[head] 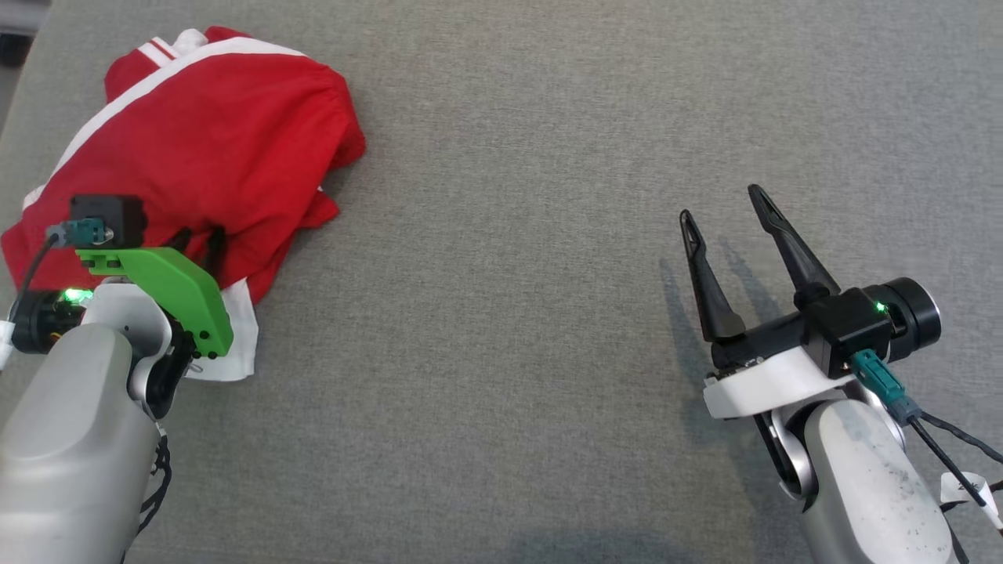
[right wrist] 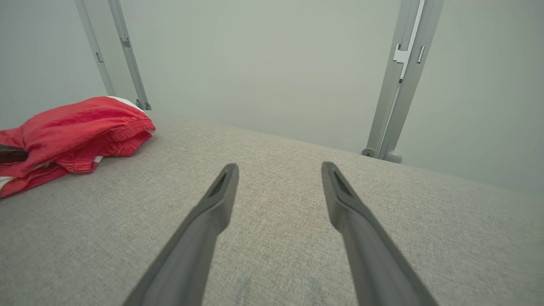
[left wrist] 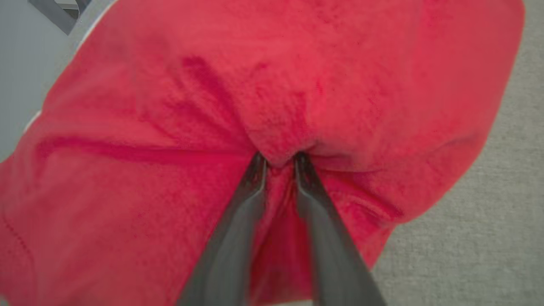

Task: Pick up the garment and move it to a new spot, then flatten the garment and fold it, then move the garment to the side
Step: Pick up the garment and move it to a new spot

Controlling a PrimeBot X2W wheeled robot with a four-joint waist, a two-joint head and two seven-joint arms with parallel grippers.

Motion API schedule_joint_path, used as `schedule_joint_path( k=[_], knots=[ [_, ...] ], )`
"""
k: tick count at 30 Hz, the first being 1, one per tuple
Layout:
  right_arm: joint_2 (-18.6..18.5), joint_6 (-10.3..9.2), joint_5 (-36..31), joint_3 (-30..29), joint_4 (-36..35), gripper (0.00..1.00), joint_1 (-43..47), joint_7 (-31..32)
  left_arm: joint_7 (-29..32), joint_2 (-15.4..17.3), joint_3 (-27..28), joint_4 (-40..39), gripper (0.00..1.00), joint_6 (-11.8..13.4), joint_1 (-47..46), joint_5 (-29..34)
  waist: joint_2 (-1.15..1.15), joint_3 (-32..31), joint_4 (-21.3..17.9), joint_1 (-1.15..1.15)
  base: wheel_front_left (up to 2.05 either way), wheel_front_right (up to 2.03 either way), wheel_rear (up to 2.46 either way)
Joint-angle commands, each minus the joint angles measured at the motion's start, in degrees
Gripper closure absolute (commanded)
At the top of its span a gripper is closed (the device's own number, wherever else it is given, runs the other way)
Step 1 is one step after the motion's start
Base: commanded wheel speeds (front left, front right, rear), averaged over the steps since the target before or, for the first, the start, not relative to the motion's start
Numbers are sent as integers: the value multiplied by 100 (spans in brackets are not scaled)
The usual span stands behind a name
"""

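Observation:
A crumpled red garment (head: 211, 141) with white stripes lies at the far left of the grey table (head: 509, 313). My left gripper (head: 200, 239) reaches into its near side. In the left wrist view the two fingers stand close together, and a fold of the garment (left wrist: 297, 85) is pinched between the tips of the left gripper (left wrist: 278, 159). My right gripper (head: 721, 204) is open over bare table at the right, far from the cloth. In the right wrist view the right gripper (right wrist: 278, 168) has nothing between its fingers, and the garment (right wrist: 76, 123) lies at the left.
The table's left edge (head: 19, 102) runs close beside the garment. Grey metal frame posts (right wrist: 399, 85) stand beyond the far edge, in front of a pale wall. A white hem (head: 235, 345) of the garment lies beside my left wrist.

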Motion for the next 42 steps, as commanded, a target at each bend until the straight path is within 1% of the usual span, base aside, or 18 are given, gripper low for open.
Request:
schedule_joint_path(
  k=[1, 6, 11, 16, 21, 23, 26, 29, 34, 38, 42],
  knots=[
    [17, -2, 30, -12, 10, 0, 85, -19, -68, 62, -26, 54, 100, 11, -55, -7, 0, -75, -135, -1, 0, 0, 0],
    [59, -2, 71, -66, 8, 0, 254, -20, -301, 164, 34, 74, 100, 49, 85, -51, 0, -333, -143, -1, 0, 0, 0],
    [89, -2, 117, -125, 20, 0, 471, -20, -554, 348, 199, -247, 100, 191, 223, -110, 0, -612, -107, -1, 0, 0, 0],
    [108, -2, 186, -181, -9, 0, 656, -19, -726, 618, 417, -1031, 100, 449, 345, -145, 0, -874, -114, -1, 0, 0, 0],
    [124, -2, 268, -177, -29, 0, 768, -19, -549, 833, 562, -2265, 100, 654, 528, -228, 0, -1103, -281, -1, 0, 0, 0],
    [127, -2, 291, -147, -37, 0, 788, -20, -434, 844, 620, -2868, 100, 695, 659, -367, 0, -1186, -413, -1, 0, 0, 0],
    [130, -2, 353, -96, -65, 0, 816, -20, -192, 922, 660, -3776, 100, 824, 890, -464, 0, -1275, -675, -1, 0, 0, 0],
    [127, -2, 432, -64, -114, 0, 834, -19, 65, 962, 653, -4659, 100, 938, 1112, -596, 0, -1316, -1001, -1, 0, 0, 0],
    [129, -2, 527, -77, -192, 0, 843, -19, 458, 936, 539, -5810, 100, 1112, 1334, -722, 0, -1302, -1545, -1, 0, 0, 0],
    [131, -2, 627, -103, -249, 0, 840, -20, 704, 812, 339, -6358, 100, 1215, 1439, -817, 0, -1237, -1981, -1, 0, 0, 0],
    [135, -2, 722, -89, -288, 0, 881, -19, 832, 651, 101, -6380, 100, 1303, 1553, -825, 0, -1161, -2355, -1, 0, 0, 0]
  ],
)
